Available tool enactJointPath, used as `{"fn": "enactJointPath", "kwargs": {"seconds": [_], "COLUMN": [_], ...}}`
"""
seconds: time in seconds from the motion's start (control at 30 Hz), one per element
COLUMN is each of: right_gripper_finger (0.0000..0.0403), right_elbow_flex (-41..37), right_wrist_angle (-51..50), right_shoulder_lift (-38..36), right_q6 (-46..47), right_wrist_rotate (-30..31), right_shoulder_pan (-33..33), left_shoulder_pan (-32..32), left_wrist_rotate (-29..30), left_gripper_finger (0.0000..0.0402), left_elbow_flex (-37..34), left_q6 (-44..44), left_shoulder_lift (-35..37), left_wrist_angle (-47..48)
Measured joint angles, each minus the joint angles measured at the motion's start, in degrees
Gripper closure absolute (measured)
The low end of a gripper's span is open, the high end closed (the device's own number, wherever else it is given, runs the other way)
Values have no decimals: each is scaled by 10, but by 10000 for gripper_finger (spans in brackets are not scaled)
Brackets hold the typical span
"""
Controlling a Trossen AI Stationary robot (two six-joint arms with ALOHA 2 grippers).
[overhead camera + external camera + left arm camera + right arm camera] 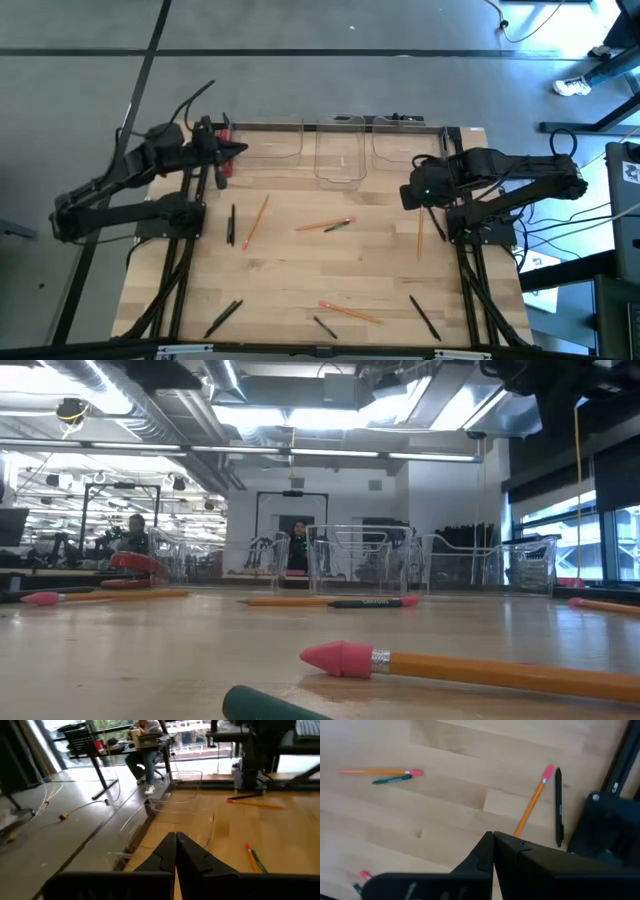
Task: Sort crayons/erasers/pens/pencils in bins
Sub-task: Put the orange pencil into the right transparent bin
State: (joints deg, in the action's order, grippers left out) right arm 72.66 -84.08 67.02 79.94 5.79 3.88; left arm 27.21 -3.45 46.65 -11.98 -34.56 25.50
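Three clear bins [340, 150] stand in a row at the table's far edge, also seen in the left wrist view [182, 815]. Orange pencils [258, 220] [532, 802], black pens [231, 225] [559, 807] and short dark green crayons [338, 227] [392, 780] lie flat and scattered on the wood. My left gripper [243, 150] [176, 845] is shut and empty, raised level beside the leftmost bin. My right gripper [412, 196] [493, 840] is shut and empty, pointing down above a pencil and a pen at the table's right side.
A thick red bar [222, 160] lies at the far left corner under the left arm. More pencils and dark sticks lie near the front edge [350, 310], close to the low camera [480, 670]. A seated person [145, 740] shows beyond the table.
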Motion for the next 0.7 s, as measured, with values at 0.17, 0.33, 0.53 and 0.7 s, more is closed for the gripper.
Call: {"fn": "enactJointPath", "kwargs": {"seconds": [0.17, 0.33, 0.53, 0.7], "right_gripper_finger": [395, 395, 371, 315], "right_elbow_flex": [0, 0, 0, -1], "right_wrist_angle": [4, 2, -22, -26], "right_shoulder_lift": [0, 0, 0, 0], "right_q6": [-66, -56, -10, -8], "right_wrist_rotate": [-3, -4, -12, -14], "right_shoulder_pan": [0, 0, -16, -38], "left_shoulder_pan": [-35, -59, -78, -94], "left_wrist_rotate": [0, 0, 5, 26], "left_gripper_finger": [401, 401, 401, 401], "left_elbow_flex": [28, 31, 31, 31], "left_q6": [-65, -67, -67, -67], "left_shoulder_lift": [-38, -54, -56, -56], "left_wrist_angle": [1, 6, 9, 9]}}
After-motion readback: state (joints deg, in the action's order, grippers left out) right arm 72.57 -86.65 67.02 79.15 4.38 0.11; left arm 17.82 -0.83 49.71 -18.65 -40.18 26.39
